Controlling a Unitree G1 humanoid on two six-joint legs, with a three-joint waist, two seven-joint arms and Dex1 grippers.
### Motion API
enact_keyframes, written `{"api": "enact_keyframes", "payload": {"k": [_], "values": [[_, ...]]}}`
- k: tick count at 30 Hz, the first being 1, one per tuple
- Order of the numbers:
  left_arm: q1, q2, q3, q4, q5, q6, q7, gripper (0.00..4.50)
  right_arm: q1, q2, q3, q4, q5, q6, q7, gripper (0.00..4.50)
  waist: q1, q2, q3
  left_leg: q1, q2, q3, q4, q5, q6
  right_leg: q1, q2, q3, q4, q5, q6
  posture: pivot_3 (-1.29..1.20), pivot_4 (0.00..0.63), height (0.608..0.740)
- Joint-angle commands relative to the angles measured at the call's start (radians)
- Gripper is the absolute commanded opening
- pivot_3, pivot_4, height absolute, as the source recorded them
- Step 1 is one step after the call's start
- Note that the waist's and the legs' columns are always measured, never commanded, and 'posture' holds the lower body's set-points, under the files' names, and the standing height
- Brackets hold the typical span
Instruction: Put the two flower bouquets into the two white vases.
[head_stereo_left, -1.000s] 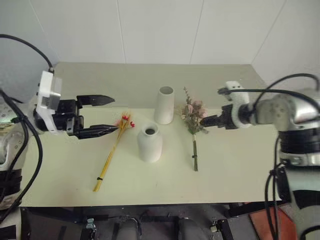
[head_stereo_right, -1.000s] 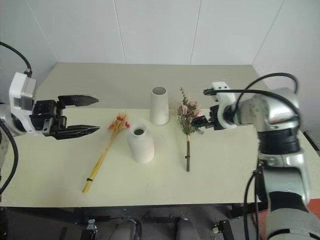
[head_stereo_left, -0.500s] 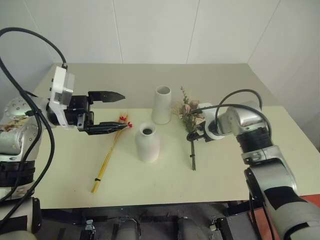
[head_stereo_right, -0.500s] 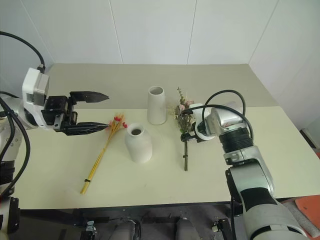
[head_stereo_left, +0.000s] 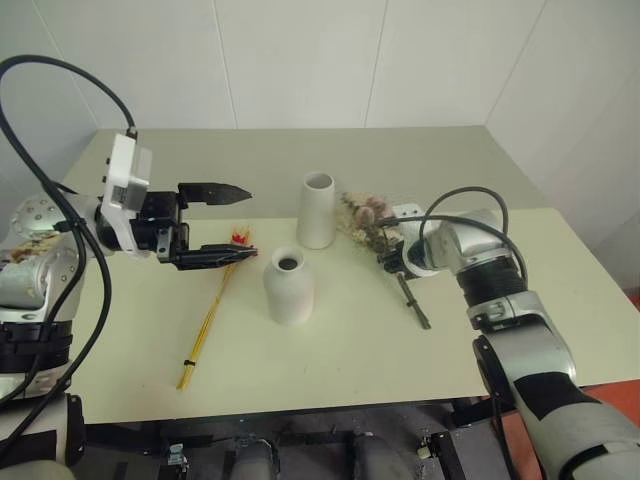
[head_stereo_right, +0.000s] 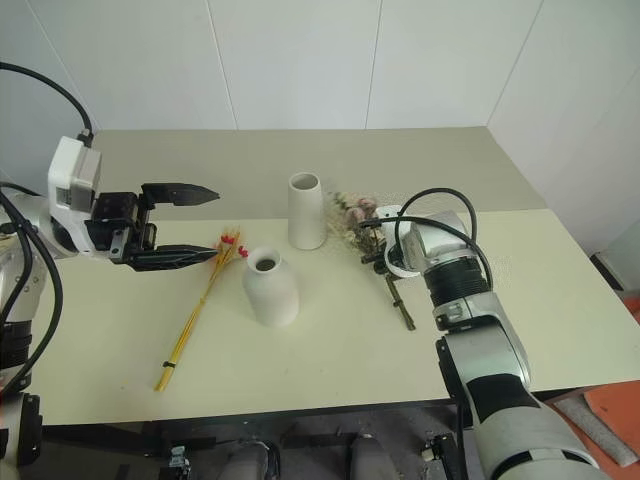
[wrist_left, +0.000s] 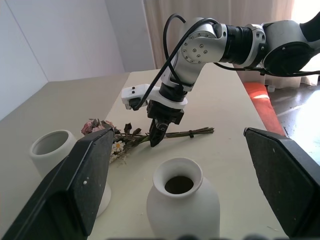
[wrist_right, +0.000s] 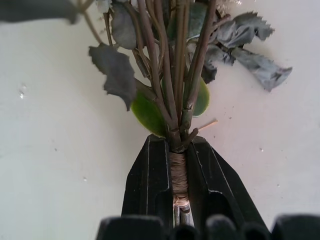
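The bushy bouquet (head_stereo_left: 362, 218) with pale pink flowers lies on the table to the right of the tall white vase (head_stereo_left: 318, 208), its dark stem (head_stereo_left: 412, 302) angled toward the near right. My right gripper (head_stereo_left: 388, 262) is shut on that stem just below the leaves, and the right wrist view shows the wrapped stem (wrist_right: 179, 172) pinched between both fingers. The shorter bottle-shaped vase (head_stereo_left: 288, 286) stands in front of the tall one. To its left lies the thin bouquet (head_stereo_left: 213, 312) of yellow stalks with red blossoms. My left gripper (head_stereo_left: 250, 224) hovers open, level above those blossoms.
The pale green table (head_stereo_left: 500, 350) ends near me and at the right. A white wall runs behind it. From the left wrist view both vases (wrist_left: 182, 200) stand between my left fingers (wrist_left: 75, 190) and the right arm.
My right gripper has sunk onto the pink bouquet's stem and shut on it. The bouquet has swung, its flowers toward the tall vase and its stem end out to the right. The left gripper moved a little to the right.
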Motion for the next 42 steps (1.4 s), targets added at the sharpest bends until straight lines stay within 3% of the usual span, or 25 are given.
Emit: {"api": "enact_keyframes", "payload": {"k": [1, 5, 9, 14, 19, 26, 42], "values": [[0.017, 0.021, 0.039, -0.021, -0.010, 0.002, 0.005, 4.50, -0.016, -0.012, -0.145, -0.142, -0.004, -0.047, -0.080, 0.20, 0.001, 0.000, 0.000, 0.000, 0.000, 0.000, 0.000, 0.000, 0.000, 0.000, 0.000, 0.000, 0.000, 0.000, 0.000, 0.00, 0.150, 0.740], [0.044, 0.025, 0.051, -0.024, -0.009, 0.011, 0.022, 4.50, -0.027, 0.006, -0.288, -0.284, 0.020, -0.164, -0.143, 0.20, 0.003, 0.000, 0.000, -0.003, 0.000, 0.000, 0.000, 0.000, 0.000, -0.002, 0.000, 0.000, 0.000, 0.000, 0.000, 0.00, 0.150, 0.740], [0.052, 0.030, 0.061, -0.032, 0.000, 0.054, 0.094, 4.50, -0.059, 0.074, -0.369, -0.309, 0.048, -0.440, -0.180, 0.20, -0.002, 0.000, 0.000, -0.002, 0.000, 0.000, 0.000, 0.000, 0.000, -0.002, 0.000, 0.000, 0.000, 0.000, 0.000, 0.00, 0.150, 0.740], [0.079, 0.056, 0.048, -0.063, 0.058, 0.136, 0.247, 4.50, -0.152, 0.165, -0.365, -0.179, 0.091, -0.728, -0.093, 0.20, -0.016, 0.000, 0.000, -0.001, 0.001, 0.000, -0.001, 0.000, 0.000, -0.002, 0.001, 0.000, 0.000, 0.000, 0.000, 0.00, 0.150, 0.740], [0.112, 0.033, 0.108, -0.114, 0.013, 0.180, 0.327, 4.50, -0.244, 0.234, -0.366, -0.034, 0.118, -0.948, -0.033, 0.20, -0.020, 0.001, 0.000, -0.002, 0.001, -0.001, -0.001, 0.000, 0.000, -0.002, 0.000, 0.000, 0.000, 0.000, 0.000, 0.00, 0.150, 0.740], [0.156, 0.007, 0.200, -0.177, -0.055, 0.198, 0.393, 4.50, -0.321, 0.285, -0.361, 0.129, 0.151, -1.101, 0.022, 0.20, -0.018, 0.001, 0.001, -0.002, 0.000, -0.001, -0.001, 0.000, 0.000, -0.002, -0.001, -0.001, 0.000, 0.000, 0.000, 0.00, 0.150, 0.740], [0.234, 0.063, 0.299, -0.269, -0.140, 0.216, 0.393, 4.50, -0.368, 0.343, -0.352, 0.503, 0.119, -1.398, 0.055, 0.20, -0.021, 0.001, 0.001, -0.001, 0.000, -0.001, -0.002, 0.000, 0.000, -0.001, 0.000, -0.001, 0.000, 0.001, -0.001, 0.00, 0.150, 0.740]]}}
